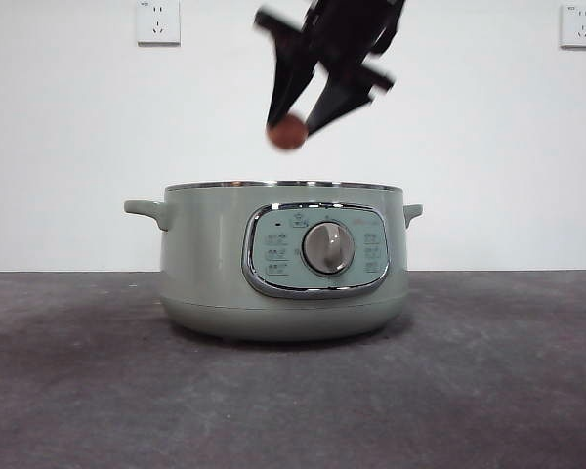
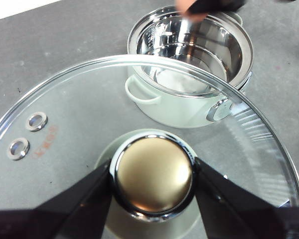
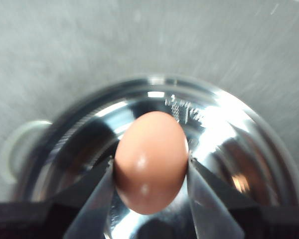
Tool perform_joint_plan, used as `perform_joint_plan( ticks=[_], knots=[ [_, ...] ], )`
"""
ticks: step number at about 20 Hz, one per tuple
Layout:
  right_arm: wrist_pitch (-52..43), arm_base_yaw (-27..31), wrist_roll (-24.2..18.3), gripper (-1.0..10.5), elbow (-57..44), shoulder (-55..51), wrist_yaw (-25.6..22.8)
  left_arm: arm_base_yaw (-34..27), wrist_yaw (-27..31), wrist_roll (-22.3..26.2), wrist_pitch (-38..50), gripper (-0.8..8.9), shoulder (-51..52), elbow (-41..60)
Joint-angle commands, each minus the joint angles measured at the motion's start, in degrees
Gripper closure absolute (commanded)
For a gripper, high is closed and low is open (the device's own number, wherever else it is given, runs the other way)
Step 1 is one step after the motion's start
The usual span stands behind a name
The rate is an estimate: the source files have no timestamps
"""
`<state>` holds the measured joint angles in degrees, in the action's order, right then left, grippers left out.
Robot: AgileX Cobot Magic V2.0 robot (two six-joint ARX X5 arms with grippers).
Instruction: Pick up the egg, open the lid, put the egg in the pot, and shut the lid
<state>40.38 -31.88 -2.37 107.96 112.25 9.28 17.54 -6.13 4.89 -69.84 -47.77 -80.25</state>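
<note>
I hold the egg [image 3: 150, 162] between the 2 jaws of my right hand [image 1: 295, 130], above the open pot [image 1: 283, 262] that stands on the desk [image 1: 78, 391]. My left hand [image 2: 153, 180] is clamped on the knob of the lid [image 2: 65, 114] and keeps it lifted off to the side of the pot. The risk I see is the release: if I let go from this height, the egg can crack on the steel bottom. Also the lid is heavy glass held only by its knob, so it can tilt or slip.
</note>
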Motion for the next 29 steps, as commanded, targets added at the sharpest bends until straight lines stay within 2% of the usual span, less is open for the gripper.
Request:
perform_joint_plan(
  ticks=[1, 8, 13, 29],
  knots=[
    [2.8, -0.4, -0.9, 9.6, 3.7, 5.7, -0.1, 0.0, -0.3, 0.3, 2.0, 8.22, 0.6, -0.8],
    [5.5, -0.4, -2.2, 9.6, 4.3, 12.3, -0.3, 0.0, -0.3, 0.3, 2.1, 8.22, 0.5, -0.8],
    [8.2, -0.4, -3.9, 9.6, 4.3, 12.9, -2.3, 0.0, -0.3, 0.3, 2.1, 8.22, 0.5, -0.8],
    [13.0, -0.5, -4.3, 9.5, 4.3, 16.1, -2.4, 0.0, -0.3, 0.3, 1.7, 8.22, 0.5, -0.8]
  ],
)
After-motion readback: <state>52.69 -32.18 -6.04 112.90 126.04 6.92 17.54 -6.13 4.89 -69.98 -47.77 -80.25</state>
